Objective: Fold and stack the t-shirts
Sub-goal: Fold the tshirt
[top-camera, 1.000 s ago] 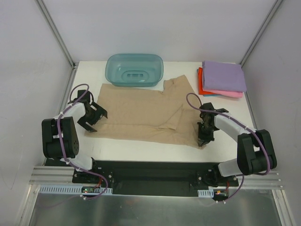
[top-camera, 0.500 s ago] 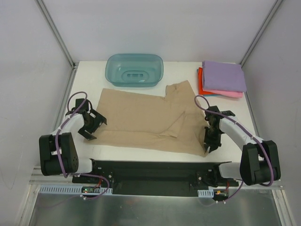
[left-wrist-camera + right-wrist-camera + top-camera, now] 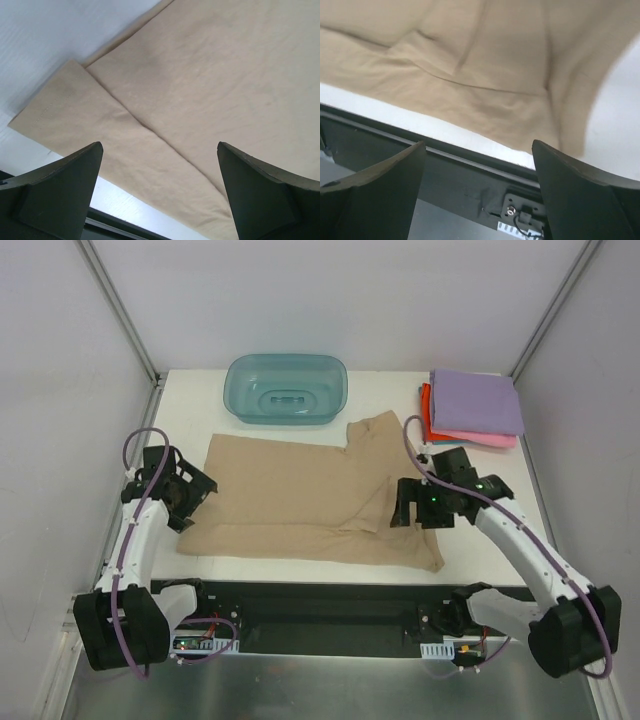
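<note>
A tan-beige t-shirt lies spread on the white table, with a fold line across its left part and creases near its right hem. My left gripper is open at the shirt's left edge, with cloth below its jaws but nothing between them. My right gripper hangs open over the shirt's right side, holding nothing. Folded t-shirts are stacked at the back right: lilac-purple on top, pink under it, then red-orange, with blue at the bottom.
A translucent teal tub stands at the back, just beyond the tan shirt. The black base rail runs along the near table edge, also in the right wrist view. Grey enclosure walls close in both sides.
My right gripper opened and let go of the tan shirt's near right corner, then rose and moved back over the cloth. The corner now lies flat. The left gripper rose, and its arm drew toward the front.
</note>
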